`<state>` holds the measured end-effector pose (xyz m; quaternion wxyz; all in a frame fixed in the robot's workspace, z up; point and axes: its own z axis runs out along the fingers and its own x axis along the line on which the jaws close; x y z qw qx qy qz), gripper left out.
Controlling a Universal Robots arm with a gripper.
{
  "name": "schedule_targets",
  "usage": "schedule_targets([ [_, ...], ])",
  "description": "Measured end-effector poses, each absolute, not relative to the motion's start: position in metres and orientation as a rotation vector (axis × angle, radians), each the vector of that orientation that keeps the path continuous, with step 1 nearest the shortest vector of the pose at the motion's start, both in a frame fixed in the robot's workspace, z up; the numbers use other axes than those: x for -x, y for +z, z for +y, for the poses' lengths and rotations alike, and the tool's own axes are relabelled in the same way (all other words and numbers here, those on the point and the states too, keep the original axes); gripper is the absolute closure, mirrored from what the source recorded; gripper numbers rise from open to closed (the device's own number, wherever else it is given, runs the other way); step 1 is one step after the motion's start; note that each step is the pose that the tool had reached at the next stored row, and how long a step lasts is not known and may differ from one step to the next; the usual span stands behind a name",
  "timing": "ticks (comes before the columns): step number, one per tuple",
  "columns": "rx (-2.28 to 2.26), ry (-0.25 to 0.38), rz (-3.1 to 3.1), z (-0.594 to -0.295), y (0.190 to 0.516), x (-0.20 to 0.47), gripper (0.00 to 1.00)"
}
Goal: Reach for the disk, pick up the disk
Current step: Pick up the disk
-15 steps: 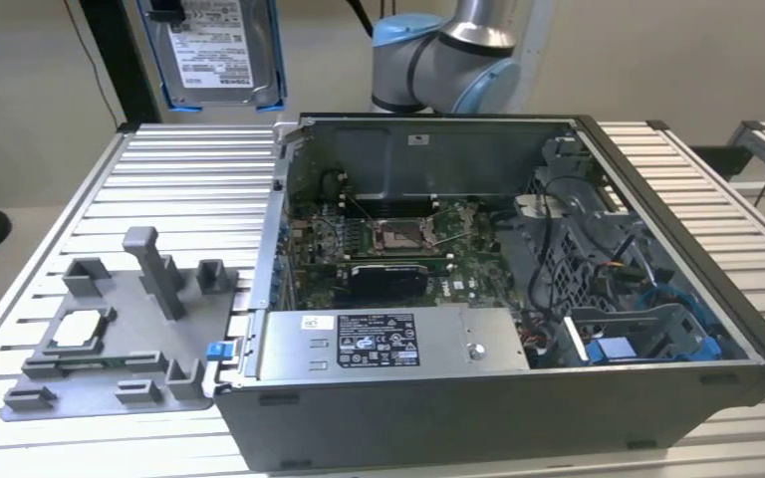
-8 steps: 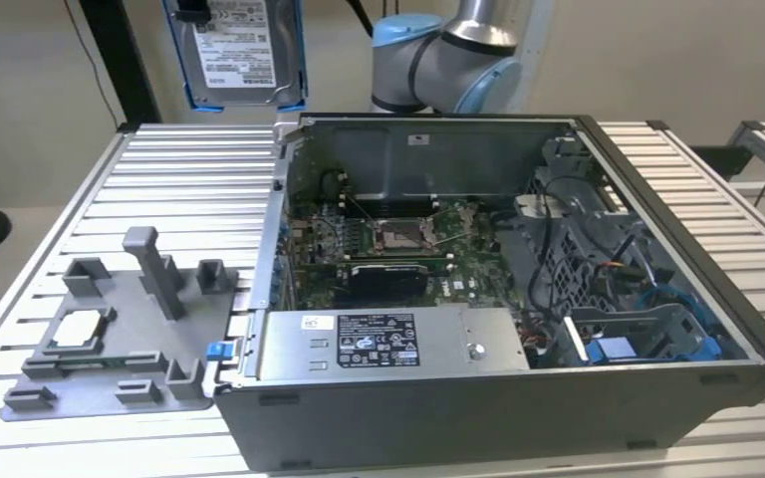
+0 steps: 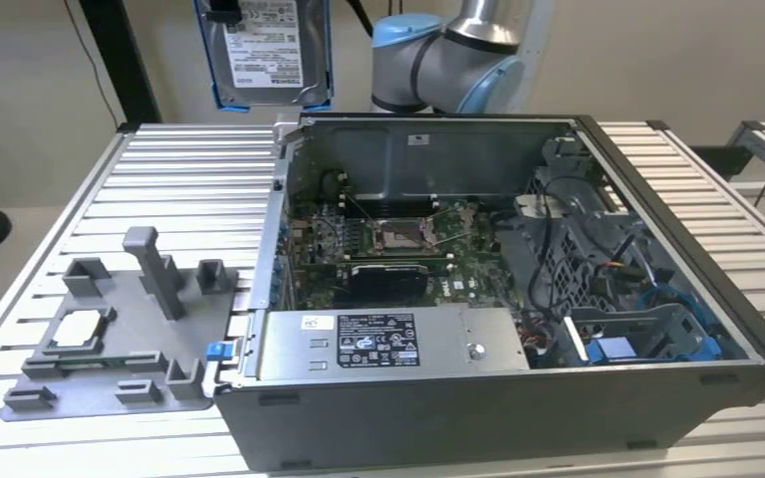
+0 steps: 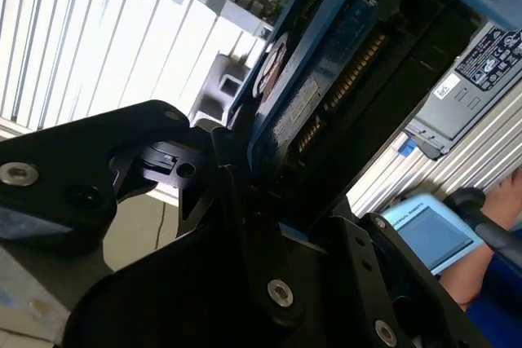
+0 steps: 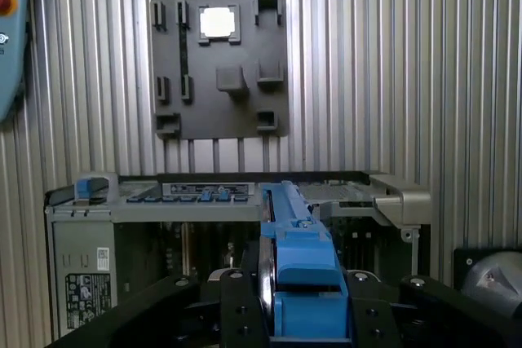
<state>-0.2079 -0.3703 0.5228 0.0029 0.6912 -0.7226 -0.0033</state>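
Observation:
The disk (image 3: 270, 50), a silver hard drive with a white label in a bright blue bracket, hangs upright in the air above the table's far edge, behind the open computer case. In the first wrist view its blue bracket edge (image 5: 295, 258) stands between the black fingers (image 5: 238, 307) of my gripper (image 5: 298, 319). The second wrist view shows the disk's dark underside (image 4: 326, 79) clamped in the same gripper (image 4: 253, 201). The gripper is shut on the disk.
An open computer case (image 3: 489, 418) lies on the slatted metal table (image 3: 183, 169), with a grey box (image 3: 382, 344) inside its near wall. A grey fixture plate (image 3: 117, 329) at the exterior view's left carries a small square chip (image 3: 84, 324). A person's hand holds a pendant (image 4: 424, 234).

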Motion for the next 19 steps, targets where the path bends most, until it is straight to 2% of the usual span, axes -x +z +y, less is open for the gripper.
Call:
schedule_targets([
  [19,-2.167,-0.010,-2.266,-0.370,0.523,0.149,1.00],
])
